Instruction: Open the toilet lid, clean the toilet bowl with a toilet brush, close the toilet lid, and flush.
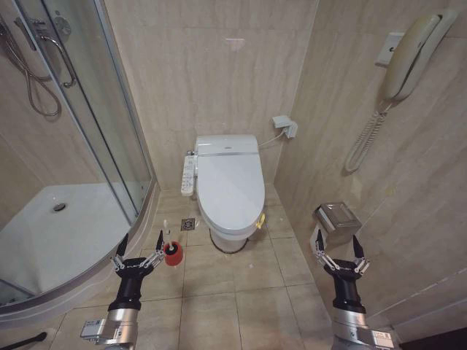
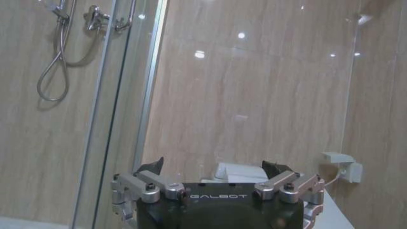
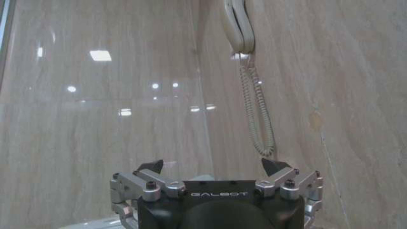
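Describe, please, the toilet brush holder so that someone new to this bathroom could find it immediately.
Start at the white toilet bowl against the back wall, its toilet lid shut. On the tiled floor to its left, toward the shower enclosure, stands the round red holder with the toilet brush upright in it. It is the only red thing on the floor, just beyond the open left claw.

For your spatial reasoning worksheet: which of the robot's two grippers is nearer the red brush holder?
The left gripper: the red brush holder stands on the floor just beside it, while the right gripper is across the room.
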